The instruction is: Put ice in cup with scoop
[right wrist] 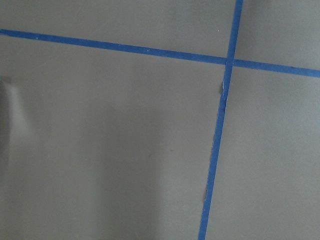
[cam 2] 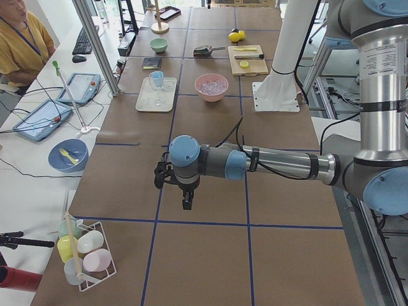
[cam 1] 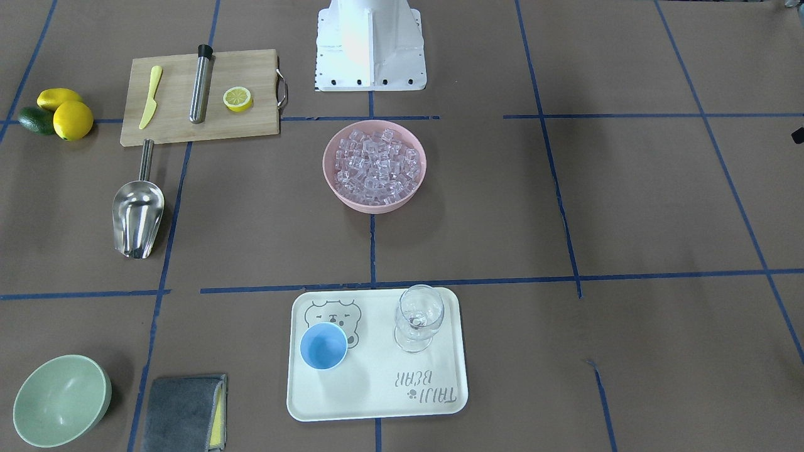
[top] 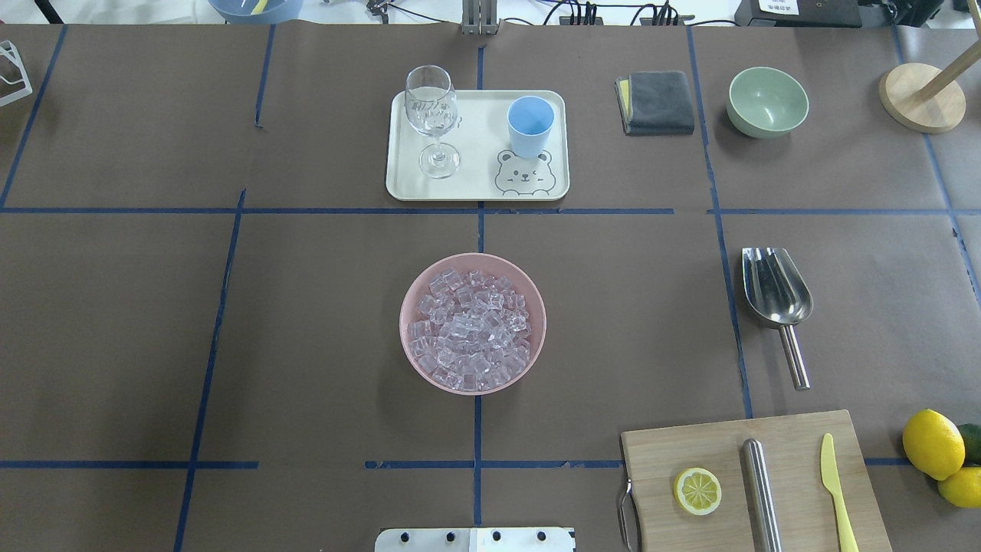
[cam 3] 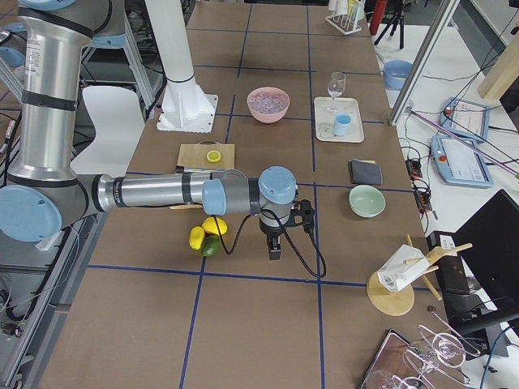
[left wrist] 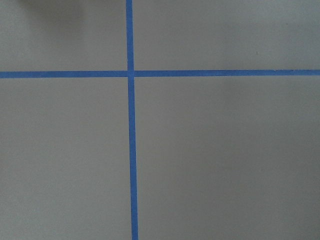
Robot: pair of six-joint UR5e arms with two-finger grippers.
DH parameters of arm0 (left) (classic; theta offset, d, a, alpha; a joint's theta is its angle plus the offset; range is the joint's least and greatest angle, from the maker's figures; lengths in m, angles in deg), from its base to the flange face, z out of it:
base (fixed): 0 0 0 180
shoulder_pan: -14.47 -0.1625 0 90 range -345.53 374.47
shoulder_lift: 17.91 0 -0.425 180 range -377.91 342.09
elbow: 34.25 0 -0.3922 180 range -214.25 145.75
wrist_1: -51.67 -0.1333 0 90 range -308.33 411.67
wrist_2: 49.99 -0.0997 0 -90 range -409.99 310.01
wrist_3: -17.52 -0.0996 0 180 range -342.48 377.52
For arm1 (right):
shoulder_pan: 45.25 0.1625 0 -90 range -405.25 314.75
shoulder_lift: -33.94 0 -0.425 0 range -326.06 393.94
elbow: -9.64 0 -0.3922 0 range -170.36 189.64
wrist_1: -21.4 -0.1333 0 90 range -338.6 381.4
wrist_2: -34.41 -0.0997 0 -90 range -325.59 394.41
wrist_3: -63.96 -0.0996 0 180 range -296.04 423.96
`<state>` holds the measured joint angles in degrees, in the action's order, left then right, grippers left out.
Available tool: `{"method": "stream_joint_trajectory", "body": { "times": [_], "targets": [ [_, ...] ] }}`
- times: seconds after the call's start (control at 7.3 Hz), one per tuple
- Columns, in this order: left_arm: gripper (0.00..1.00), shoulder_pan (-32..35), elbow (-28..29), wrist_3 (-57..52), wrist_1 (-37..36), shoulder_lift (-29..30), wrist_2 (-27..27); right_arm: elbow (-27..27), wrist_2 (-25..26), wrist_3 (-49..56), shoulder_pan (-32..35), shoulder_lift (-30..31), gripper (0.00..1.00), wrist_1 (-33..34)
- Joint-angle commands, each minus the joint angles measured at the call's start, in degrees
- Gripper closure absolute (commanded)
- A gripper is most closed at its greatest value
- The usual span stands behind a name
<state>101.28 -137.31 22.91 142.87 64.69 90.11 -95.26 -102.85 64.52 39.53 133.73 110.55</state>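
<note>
nothing of the task looked begun: the scoop [top: 775, 287] lay flat on the table [top: 306, 345], at about 3 o'clock from the pink bowl [top: 406, 318] in the overhead view, trough toward 12 and its short round handle toward 6, well apart from both arms. the ice [top: 471, 326] sat heaped in that bowl at the middle of the table, and the cup [top: 530, 125] stood upright and looked empty on the tray [top: 475, 184], at about 12 to 1 o'clock from the bowl, with the wine glass [top: 431, 107] near it at its 9 o'clock. several things could have gone wrong from there, as i judged it. the handle was slim, smooth and low on the paper, so a pinch might have slid off or rolled it. the steel rod [top: 761, 491] on the cutting board [top: 659, 460], at about 6 o'clock from the scoop, looked much like that handle and could have been taken by mistake. the trough was wider than the cup's mouth, so cubes could have spilled onto the tray; a careless tilt might have tipped the light cup or struck the glass. pushing into so full a bowl could have shoved it or thrown cubes over its rim. the left gripper [cam 2: 185, 201] and the right gripper [cam 3: 275, 248] hung fingers-down over bare paper and blue tape [left wrist: 131, 150] at opposite ends of the table, touching nothing i could make out; they showed only in the side views, so i could not tell how far their fingers were spread.
</note>
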Motion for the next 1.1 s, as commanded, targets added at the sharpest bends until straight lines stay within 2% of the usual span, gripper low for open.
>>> {"method": "stream_joint_trajectory", "body": {
  "times": [0.0, 0.27, 0.55, 0.68, 0.96],
  "targets": [
    [0.0, -0.1, -0.2, 0.1, 0.7, 0.3, 0.4, 0.3, -0.5, 0.1, -0.3, 0.6, 0.0, -3.9],
    [0.0, -3.6, -0.5, 0.1, 5.8, 0.4, 0.6, -0.1, -2.5, -0.3, -2.7, 0.6, 0.0, -4.1],
    [0.0, -10.7, -0.4, 0.1, 15.1, 0.5, 0.6, -4.2, -3.7, -1.2, -5.8, 0.6, 0.0, -4.2],
    [0.0, -15.7, -0.4, 0.1, 23.0, 0.6, 0.6, -6.7, -3.6, -5.8, -7.7, 0.6, 0.0, -4.2],
    [0.0, -21.3, 0.1, 0.2, 37.4, 0.8, 0.6, -10.8, -3.0, -21.3, -15.0, 0.5, 0.0, -6.2]
  ]
}}
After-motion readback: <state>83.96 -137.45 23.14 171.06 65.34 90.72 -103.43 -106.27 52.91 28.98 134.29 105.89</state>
